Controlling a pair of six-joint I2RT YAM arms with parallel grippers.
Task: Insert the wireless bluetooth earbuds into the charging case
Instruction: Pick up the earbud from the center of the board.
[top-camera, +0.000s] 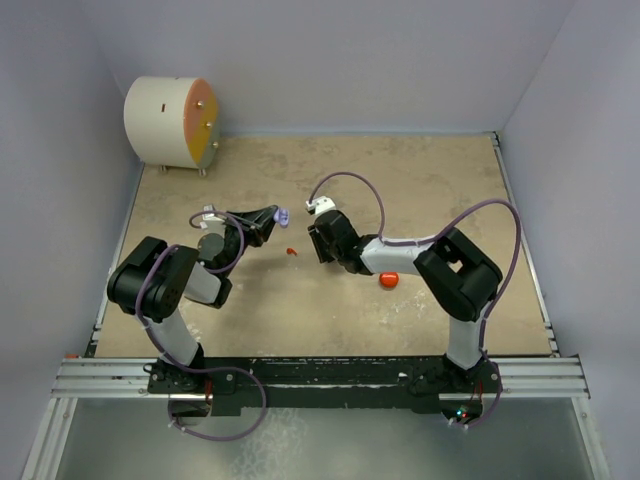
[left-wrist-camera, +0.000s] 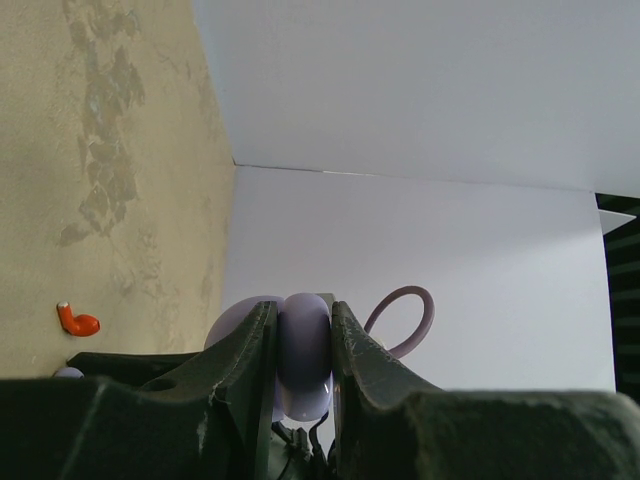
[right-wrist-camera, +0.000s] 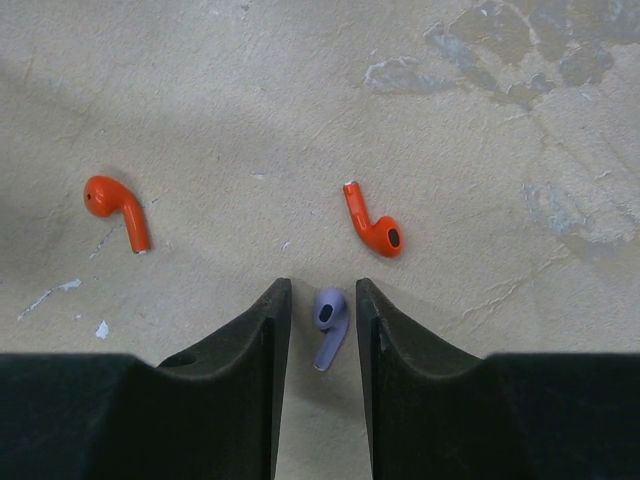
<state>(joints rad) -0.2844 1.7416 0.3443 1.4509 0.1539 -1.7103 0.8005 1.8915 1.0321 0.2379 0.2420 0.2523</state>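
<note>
1. At the right hand (right-wrist-camera: 322, 298): set narrow and pointing down at the bench (right-wrist-camera: 300, 80), with one finger on either side of the lavender earbud (right-wrist-camera: 328, 320). Slim gaps on both sides, so not gripping yet by the look of it.
2. Between those fingers, near the middle of the bench: lies flat, stem toward the wrist, lined up with the gap, probably so as to be pinched across the head.
3. At the left hand (left-wrist-camera: 302, 318): clamped on the lavender case (left-wrist-camera: 303, 375), held edge-on and lifted off the bench. Presumably offered as a steady target for loading. Lid open or not: cannot tell.
4. Further out on the bench: a red earbud (right-wrist-camera: 376, 228) just beside the right fingers, and a second red earbud (right-wrist-camera: 117, 208) well apart beyond the opposite finger. Both likely meant for the red case (top-camera: 388, 279), toward the near edge by the right arm.
5. Next, by judgement: pinch, lift, carry across to the held case. Risk of so small and rounded a piece slipping out.
</note>
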